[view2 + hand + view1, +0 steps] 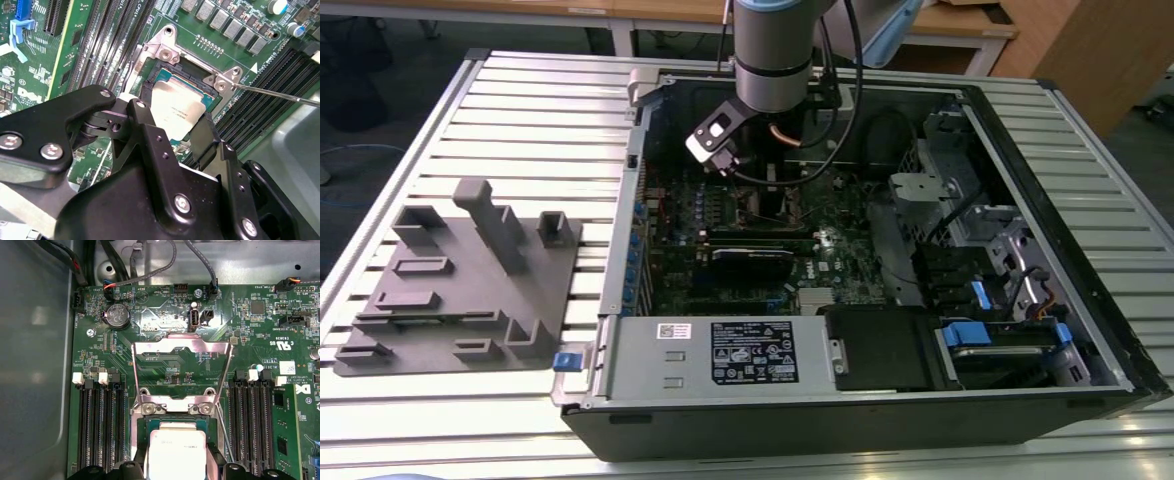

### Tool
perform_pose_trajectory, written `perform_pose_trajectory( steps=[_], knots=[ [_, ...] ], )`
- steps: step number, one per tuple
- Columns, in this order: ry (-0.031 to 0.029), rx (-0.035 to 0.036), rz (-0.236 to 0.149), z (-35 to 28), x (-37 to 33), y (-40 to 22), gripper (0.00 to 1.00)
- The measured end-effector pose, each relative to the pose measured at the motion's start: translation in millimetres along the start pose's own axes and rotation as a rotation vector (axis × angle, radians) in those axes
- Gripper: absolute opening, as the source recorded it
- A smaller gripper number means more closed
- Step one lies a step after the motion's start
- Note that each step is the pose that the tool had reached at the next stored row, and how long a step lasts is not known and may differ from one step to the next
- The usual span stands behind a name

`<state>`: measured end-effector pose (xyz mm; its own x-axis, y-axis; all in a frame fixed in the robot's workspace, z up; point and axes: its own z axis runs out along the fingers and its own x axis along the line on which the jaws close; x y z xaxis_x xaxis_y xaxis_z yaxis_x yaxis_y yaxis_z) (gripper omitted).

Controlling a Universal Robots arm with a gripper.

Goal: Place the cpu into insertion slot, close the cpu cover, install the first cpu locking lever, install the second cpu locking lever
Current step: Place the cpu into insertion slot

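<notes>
- Gripper is pinched on the cpu, with one finger against each of two opposite edges.
- Cpu is held in the slot, or just over it. Full seating cannot be told. The slot's dark border is seen round the chip's free sides.
- The step is judged to be placement, near its end.
- To do it well, the chip is best kept flat and square to the border. No sideways drag should be allowed over the contact field. The grip should be eased only once all four edges lie level inside the border.
- In the first wrist view the cover is swung open beyond the slot, hinged at the slot's far edge. Board is seen through its window. It is judged clear of the chip, so nothing needs to be forced past it.
- A lever is swung out from the slot's corner and lies over the neighbouring black slots, apart from the gripper.
- Long memory slots flank the slot on both sides. Little side room is judged to be left for the fingers.
- In the exterior view the arm is lowered into the open case, toward its far wall.
- The case stands on the bench. A grey fixture sits by the bench edge at the exterior view's left, well apart.
</notes>
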<state>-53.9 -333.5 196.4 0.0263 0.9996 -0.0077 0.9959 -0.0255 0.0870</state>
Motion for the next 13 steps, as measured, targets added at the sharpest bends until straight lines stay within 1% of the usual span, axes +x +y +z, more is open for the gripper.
perform_pose_trajectory(
  steps=[4, 10, 13],
  knots=[
    [0.0002, -0.0001, -0.001, 0.1, 0.0, -0.1, 0.54],
    [0.0018, -0.0003, -0.02, 0.1, 0.0, -0.1, 0.54],
    [0.0019, -0.0003, -0.02, 0.1, 0.0, 0.0, 0.54]
  ],
)
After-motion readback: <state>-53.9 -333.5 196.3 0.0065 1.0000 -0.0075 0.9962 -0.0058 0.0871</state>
